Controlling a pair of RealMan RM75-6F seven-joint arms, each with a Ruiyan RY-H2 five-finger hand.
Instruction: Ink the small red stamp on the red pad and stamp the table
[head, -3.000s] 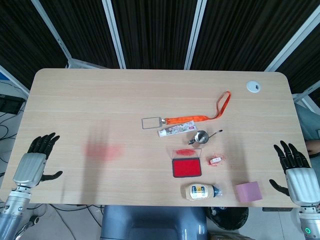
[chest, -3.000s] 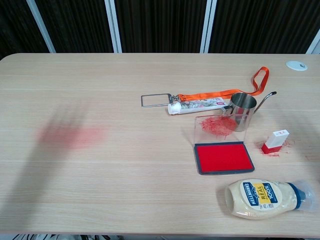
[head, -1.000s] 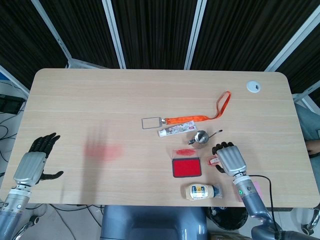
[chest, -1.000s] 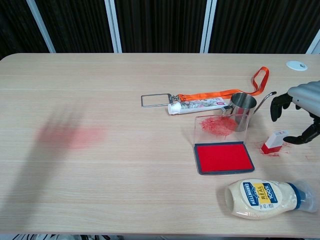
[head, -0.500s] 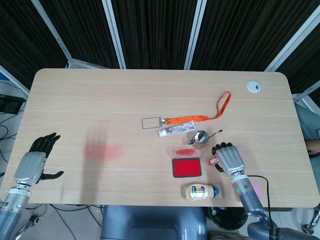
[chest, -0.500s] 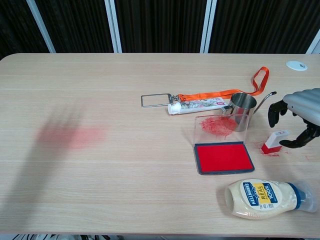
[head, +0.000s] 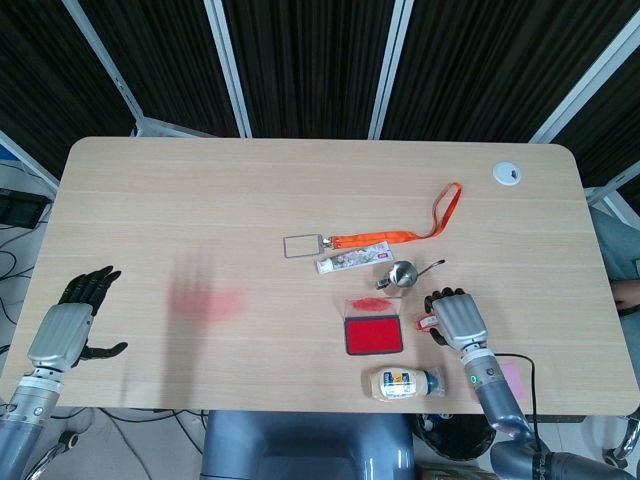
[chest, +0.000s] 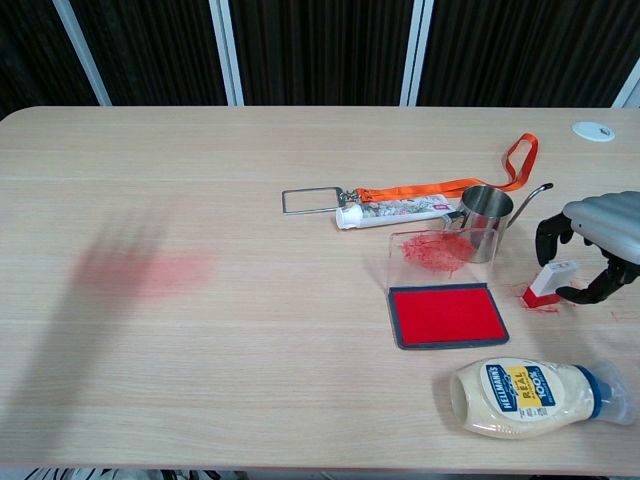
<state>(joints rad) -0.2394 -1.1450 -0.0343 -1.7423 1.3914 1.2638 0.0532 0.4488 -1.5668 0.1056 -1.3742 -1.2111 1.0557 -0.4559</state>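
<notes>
1. Small red stamp (chest: 551, 283): standing on the surface (chest: 250, 380), right of the red pad (chest: 446, 314), white top up, red smears on the wood around its base.
2. Right robot hand (chest: 600, 235): positioned over and just behind the stamp, fingers (chest: 549, 232) curled down on the far side, thumb reaching in from the right; contact with the stamp not determinable; nothing lifted. In the head view, right robot hand (head: 457, 315) at the stamp (head: 428, 322), knuckles uppermost.
3. Red pad: open, flat on the surface, clear lid (chest: 437, 252) raised behind it and smeared red inside.
4. Small steel cup (chest: 486, 221): upright just behind the lid, thin handle pointing right.
5. Toothpaste tube (chest: 395, 211): lying left of the cup, beside an orange lanyard (chest: 450, 186) with a clear badge holder (chest: 311, 200).
6. Mayonnaise bottle (chest: 532, 396): on its side near the front edge, in front of the pad.
7. Red smudge (chest: 140, 268): on the left half of the surface, well apart from the pad.
8. Left robot hand (head: 72, 322): at the left front corner in the head view, fingers spread, holding nothing.
</notes>
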